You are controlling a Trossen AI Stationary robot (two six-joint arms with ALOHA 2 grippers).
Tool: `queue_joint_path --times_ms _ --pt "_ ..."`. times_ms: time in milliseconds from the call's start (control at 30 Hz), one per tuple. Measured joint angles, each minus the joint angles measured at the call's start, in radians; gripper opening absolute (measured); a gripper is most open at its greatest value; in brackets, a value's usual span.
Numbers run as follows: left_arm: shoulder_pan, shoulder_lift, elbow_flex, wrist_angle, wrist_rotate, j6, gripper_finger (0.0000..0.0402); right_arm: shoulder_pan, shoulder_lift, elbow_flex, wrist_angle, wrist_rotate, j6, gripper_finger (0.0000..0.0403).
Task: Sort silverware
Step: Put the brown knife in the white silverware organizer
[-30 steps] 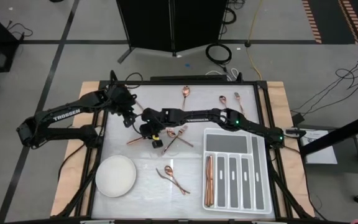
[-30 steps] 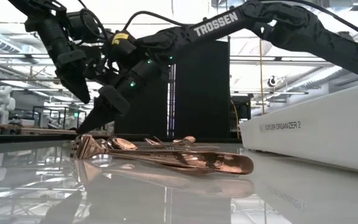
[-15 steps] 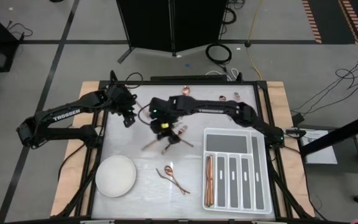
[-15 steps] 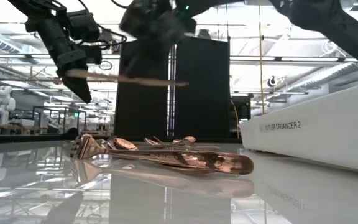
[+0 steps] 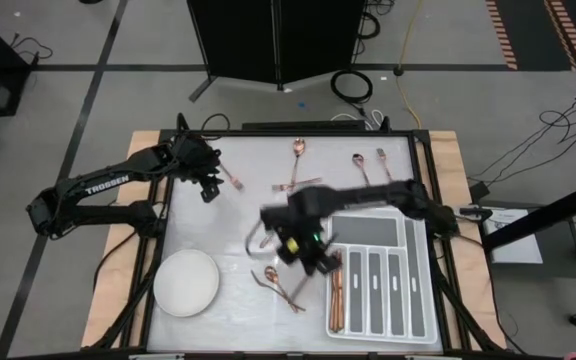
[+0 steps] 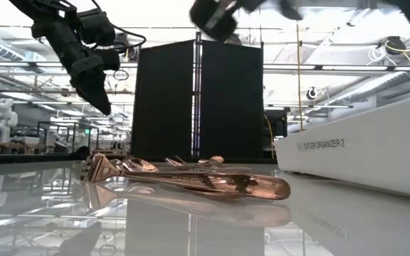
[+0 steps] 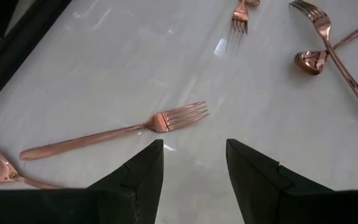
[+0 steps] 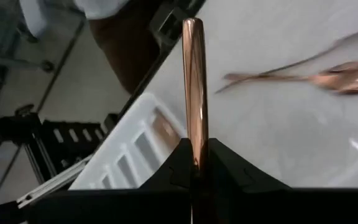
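Here we work on a glossy white table [image 5: 238, 240] with a black frame, set on a grey floor; the low view looks past it into a bright hall with a tall black cabinet [image 6: 198, 99] behind.

Taking the grey tray [image 5: 378, 285] as our landmark: the right gripper [image 5: 303, 250] hovers just beside its near-left edge, its fingers pinched tight on a copper piece [image 8: 193, 93] whose handle stands up between them in the right wrist view. Which kind of piece it is we cannot tell. That view also shows the tray's slots and two pieces lying on the table beyond. Two copper pieces [image 5: 338, 290] already lie in the tray's leftmost long slot. A crossed pair [image 5: 278, 287] lies left of the tray, and a white bowl [image 5: 186, 283] farther left.

The left gripper [image 5: 208, 182] waits well up and left of the tray, fingers spread and empty. Its wrist view shows the fork [image 7: 117, 130] lying just ahead of its fingers [image 7: 135, 180]; more silverware [image 5: 295, 165] lies beyond the tray's far edge.

Only the low view lets us read the tray's side [image 6: 354, 153]: "CUTLERY ORGANIZER 2". The high view shows "TROSSEN" on the left arm [image 5: 103, 187].
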Motion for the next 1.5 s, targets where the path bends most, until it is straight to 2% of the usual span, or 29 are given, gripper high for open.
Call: queue_joint_path --times_ms 133,267,433,600,767,867,1067,1200,1400,1500 --pt "0.000 0.000 0.000 0.020 0.011 -0.001 0.0173 0.089 -0.110 -0.231 0.142 0.100 0.152 0.0020" --pt "0.000 0.000 0.000 0.059 0.049 -0.007 0.0173 0.134 -0.192 -0.459 0.245 0.113 0.271 0.0020" --pt "0.000 0.000 0.000 0.075 0.053 -0.023 0.0173 0.154 -0.259 -0.586 0.267 0.111 0.300 0.0020" --pt "0.000 0.000 0.000 0.080 0.053 -0.082 0.0173 0.196 -0.291 -0.599 0.256 0.115 0.115 0.0020" --pt "0.000 0.000 0.000 0.131 0.053 -0.156 0.0173 0.234 -0.289 -0.600 0.216 0.183 -0.296 0.0020" --pt "-0.001 0.000 0.000 0.157 0.054 -0.175 0.0173 0.251 -0.284 -0.600 0.256 0.251 -0.427 0.0021" --pt "-0.002 0.000 0.000 0.200 0.056 -0.190 0.0173 0.249 -0.270 -0.600 0.445 0.293 -0.467 0.0021" --pt "-0.002 0.000 0.000 0.198 0.056 -0.190 0.0173 0.252 -0.267 -0.604 0.464 0.284 -0.463 0.0021" --pt "-0.003 0.000 0.000 0.198 0.056 -0.188 0.0173 0.251 -0.265 -0.715 0.503 0.247 -0.474 0.0022" --pt "-0.006 0.000 0.000 0.200 0.056 -0.183 0.0173 0.251 -0.265 -0.772 0.587 0.243 -0.499 0.0022"
